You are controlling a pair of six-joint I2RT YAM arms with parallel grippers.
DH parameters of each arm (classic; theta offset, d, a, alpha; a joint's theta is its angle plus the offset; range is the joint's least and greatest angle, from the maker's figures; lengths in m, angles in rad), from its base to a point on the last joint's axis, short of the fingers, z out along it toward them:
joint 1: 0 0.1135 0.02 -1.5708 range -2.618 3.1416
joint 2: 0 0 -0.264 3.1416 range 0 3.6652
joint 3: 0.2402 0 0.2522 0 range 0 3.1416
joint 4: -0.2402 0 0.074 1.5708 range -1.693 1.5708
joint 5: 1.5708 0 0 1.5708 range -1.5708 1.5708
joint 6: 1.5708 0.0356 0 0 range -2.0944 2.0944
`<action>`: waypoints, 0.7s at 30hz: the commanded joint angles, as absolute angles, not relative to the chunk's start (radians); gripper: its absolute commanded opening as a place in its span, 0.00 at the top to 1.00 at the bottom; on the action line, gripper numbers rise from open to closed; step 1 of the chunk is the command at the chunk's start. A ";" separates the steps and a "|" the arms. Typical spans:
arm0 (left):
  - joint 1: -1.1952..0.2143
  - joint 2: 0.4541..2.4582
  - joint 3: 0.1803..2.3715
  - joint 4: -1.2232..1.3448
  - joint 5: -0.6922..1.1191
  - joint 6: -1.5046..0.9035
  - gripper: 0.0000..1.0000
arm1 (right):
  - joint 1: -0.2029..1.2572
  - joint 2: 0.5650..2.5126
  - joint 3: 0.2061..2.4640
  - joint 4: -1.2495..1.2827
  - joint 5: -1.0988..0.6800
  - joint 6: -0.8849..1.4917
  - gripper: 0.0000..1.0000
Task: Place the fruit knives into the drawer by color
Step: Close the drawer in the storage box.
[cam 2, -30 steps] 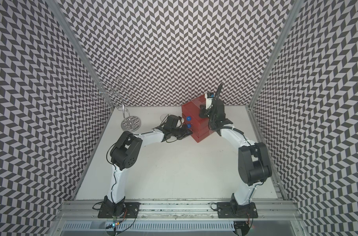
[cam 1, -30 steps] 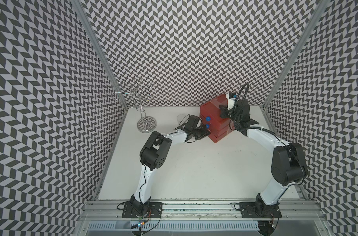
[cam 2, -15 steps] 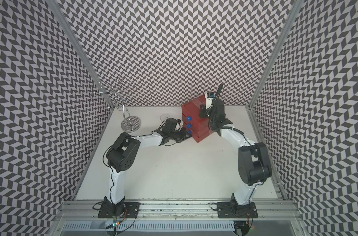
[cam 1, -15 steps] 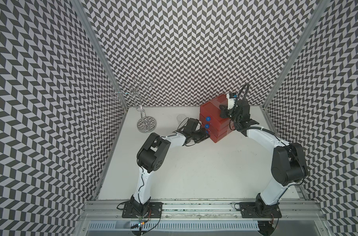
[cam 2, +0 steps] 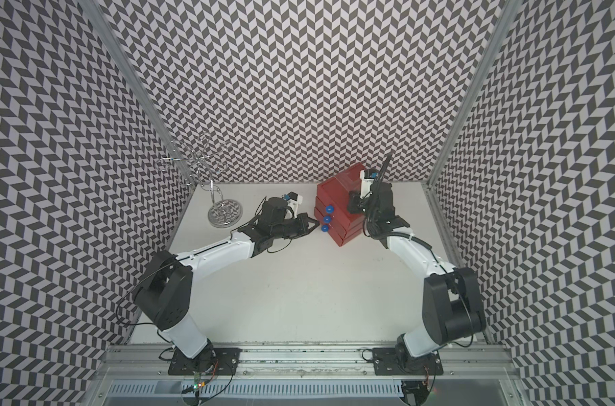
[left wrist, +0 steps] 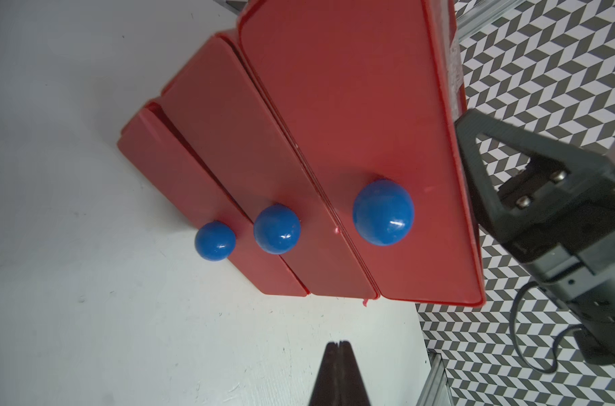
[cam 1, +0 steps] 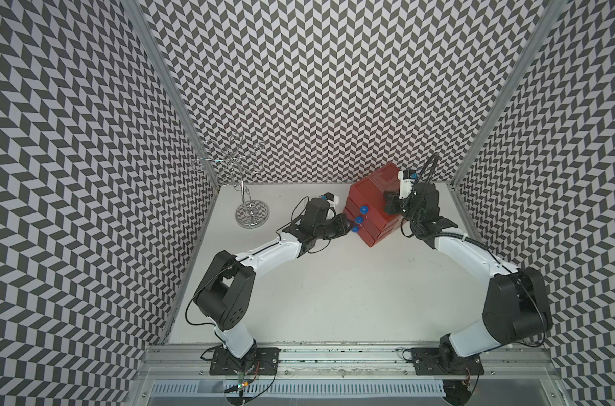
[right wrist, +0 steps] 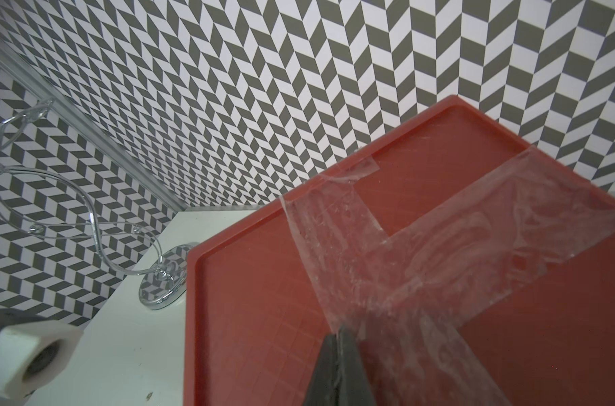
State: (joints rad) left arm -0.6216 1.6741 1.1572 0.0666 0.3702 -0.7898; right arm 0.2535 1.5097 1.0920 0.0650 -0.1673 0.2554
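While both arms are reaching toward the back of the bench (cam 1: 334, 298), just right of its middle, the drawer (cam 1: 372, 214) — a red translucent box of three stacked drawers — is sitting there close to the chevron-patterned back wall (cam 1: 316, 105), turned at an angle so that its front is facing the left arm (cam 1: 263, 251). All three drawer fronts are looking pushed in, each one carrying a blue ball knob; the top knob (left wrist: 383, 212), the middle knob (left wrist: 277, 229) and the lowest knob (left wrist: 215, 240) are lining up in a row in the left wrist view. The left jaws are pressing together with nothing between them, and in both top views they are pointing at the drawer front, near the lower knobs; the left wrist view is showing a strip of bare bench between their tip and the box, so they are not touching it. The right arm (cam 1: 467, 251) is bending in from the other side, and the right jaws are likewise pressing tip to tip, gripping nothing — their tip is resting on or just above the clear tape (right wrist: 439, 263) that is crossing the box's top, and I cannot tell whether it is touching. A chrome wire stand (cam 1: 251, 215) is standing well apart from the box, near the far left corner of the bench.
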 commanded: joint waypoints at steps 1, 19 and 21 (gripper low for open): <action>-0.627 1.591 1.128 0.030 0.306 -0.708 1.00 | 0.260 1.460 1.030 -0.122 -0.147 0.280 1.00; -0.442 1.064 0.928 -0.209 0.046 -0.515 0.18 | 0.269 1.086 0.835 -0.059 -0.135 0.274 0.99; -0.413 1.021 0.905 -0.233 -0.017 -0.505 0.08 | 0.269 1.054 0.806 -0.050 -0.135 0.274 0.99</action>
State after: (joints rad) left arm -0.4416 1.0691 0.9279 -0.1665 0.0837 -0.5415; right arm 0.2623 1.0992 0.8375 -0.0902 -0.1452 0.2707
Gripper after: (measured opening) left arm 0.869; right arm 0.047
